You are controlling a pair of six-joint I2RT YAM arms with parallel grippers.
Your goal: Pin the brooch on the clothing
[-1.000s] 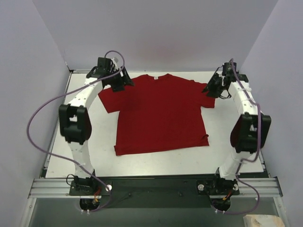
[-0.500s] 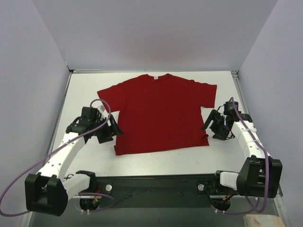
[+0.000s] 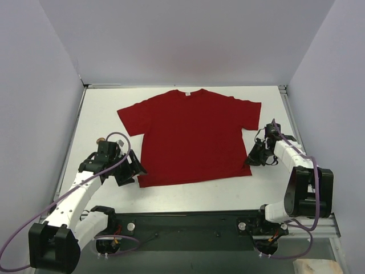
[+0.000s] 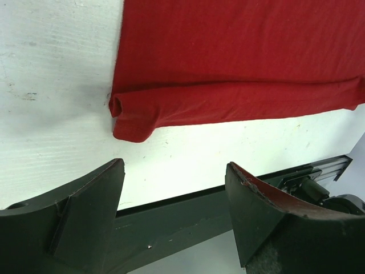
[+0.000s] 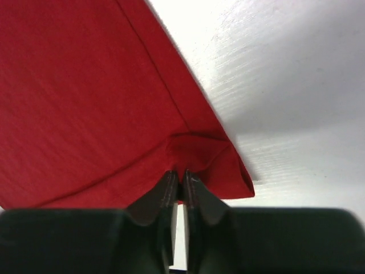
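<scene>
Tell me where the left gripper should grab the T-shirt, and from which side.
I'd take the T-shirt by its curled hem corner, coming in from the near side with the open left gripper. That corner is rolled up, giving the jaws a lip.

The left arm (image 3: 77,194) and right arm (image 3: 288,149) have white shells with chunky black joint housings (image 3: 308,191). A thin purple cable (image 3: 118,134) loops along each. The jaws are matt black wedges.

Lab: plain walls (image 3: 188,40), railed table (image 3: 188,194)
</scene>
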